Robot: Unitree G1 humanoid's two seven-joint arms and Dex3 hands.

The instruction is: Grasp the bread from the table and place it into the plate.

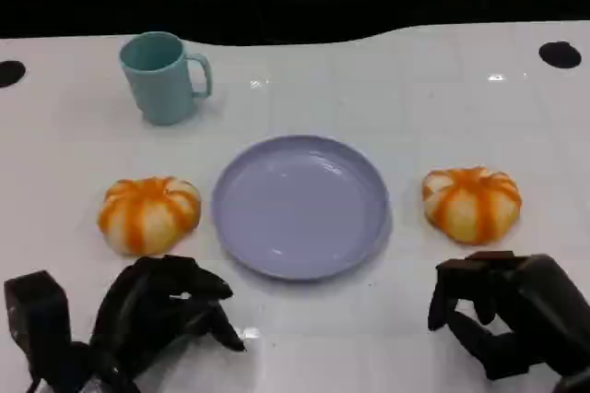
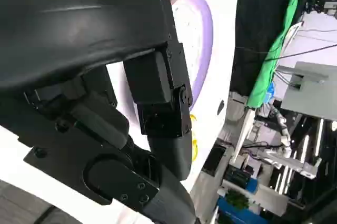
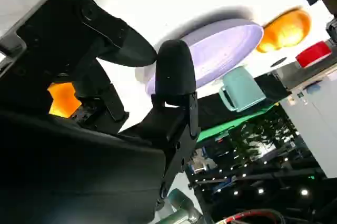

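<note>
Black left hand (image 1: 161,315) at the table's near edge, left side; fingers curled in, nothing between them; it sits just short of the left bun, apart from it; left wrist view shows the same hand (image 2: 158,124) with fingers folded close and nothing in them. Black right hand (image 1: 502,310) at the near edge, right side; fingers bent inward and downward, holding nothing; it sits just short of the right bun, not touching; right wrist view shows this hand (image 3: 174,87) with fingers loosely curled over white table.

White table (image 1: 387,89), glossy, carries all items.

Left bun (image 1: 149,213), orange-and-cream striped bread, round, lies on the table left of the plate, just beside its rim, outside it. Plate (image 1: 300,206), lilac, round, shallow, at the table's middle, holds nothing; seen also in the left wrist view (image 2: 202,34) and the right wrist view (image 3: 221,48). Right bun (image 1: 472,204), same striped bread, lies on the table right of the plate, near it, outside it; an orange patch behind the fingers in the right wrist view (image 3: 63,99).

Cup (image 1: 161,77), teal, upright, handle to the right, toward the far left of the table, well apart from the plate; seen beyond the plate in the right wrist view (image 3: 239,90).
</note>
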